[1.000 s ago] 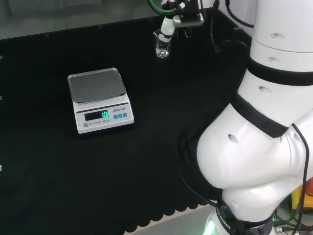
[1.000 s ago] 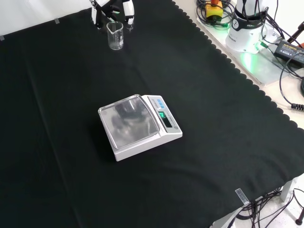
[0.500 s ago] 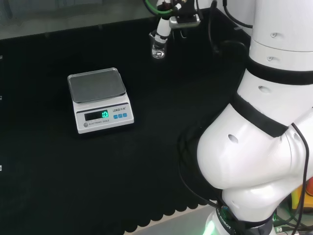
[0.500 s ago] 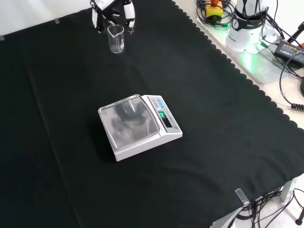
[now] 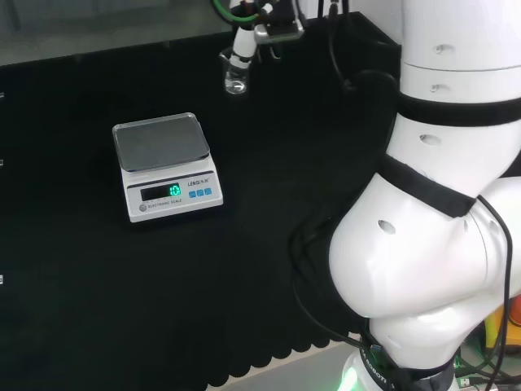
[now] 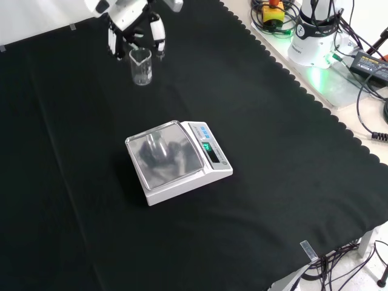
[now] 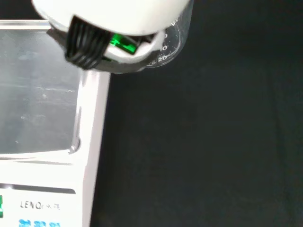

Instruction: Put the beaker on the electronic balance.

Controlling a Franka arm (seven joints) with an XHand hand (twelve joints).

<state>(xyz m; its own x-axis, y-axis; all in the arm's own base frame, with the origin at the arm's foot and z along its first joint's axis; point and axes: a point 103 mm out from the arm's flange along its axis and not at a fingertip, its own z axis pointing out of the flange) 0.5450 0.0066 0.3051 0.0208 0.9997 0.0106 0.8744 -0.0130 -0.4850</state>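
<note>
Beaker held in the hand, above the worktop

The clear beaker (image 6: pixel 140 66) hangs in the hand (image 6: pixel 130 27), fingers curled around its rim (lifted off the black cloth), beyond the electronic balance (image 6: pixel 177 160), whose steel pan (image 5: pixel 159 143) is bare.

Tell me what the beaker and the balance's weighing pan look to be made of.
Beaker: clear glass or plastic, the black cloth showing through it and white printed marks on its wall; which one, the look leaves open. Weighing pan: apparently brushed metal, grey and dully reflective, set on a white, likely plastic balance.
</note>
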